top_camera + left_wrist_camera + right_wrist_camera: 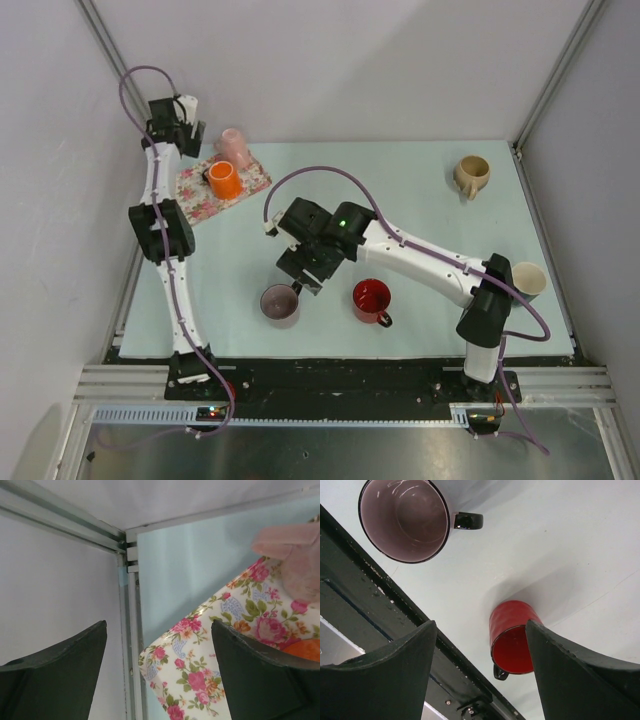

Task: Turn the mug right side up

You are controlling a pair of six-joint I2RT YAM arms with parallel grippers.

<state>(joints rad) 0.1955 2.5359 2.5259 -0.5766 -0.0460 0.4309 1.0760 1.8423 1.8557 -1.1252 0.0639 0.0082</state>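
Observation:
A pink mug (232, 145) stands on the floral tray (196, 188) at the back left, seemingly base up; it shows blurred in the left wrist view (295, 560). An orange mug (224, 180) stands base up beside it. My left gripper (190, 125) is open and empty above the tray's far corner (200, 645), jaws wide apart (159, 627). My right gripper (303, 276) is open and empty above the table front (481, 630), between a mauve mug (280, 305) (404, 520) and a red mug (371, 300) (512, 635), both open side up.
A tan mug (470, 175) stands at the back right. A cream mug (530, 280) is partly hidden behind the right arm. The black front rail (370, 595) runs in front of the right gripper. The frame post (131, 630) and wall are beside the left gripper.

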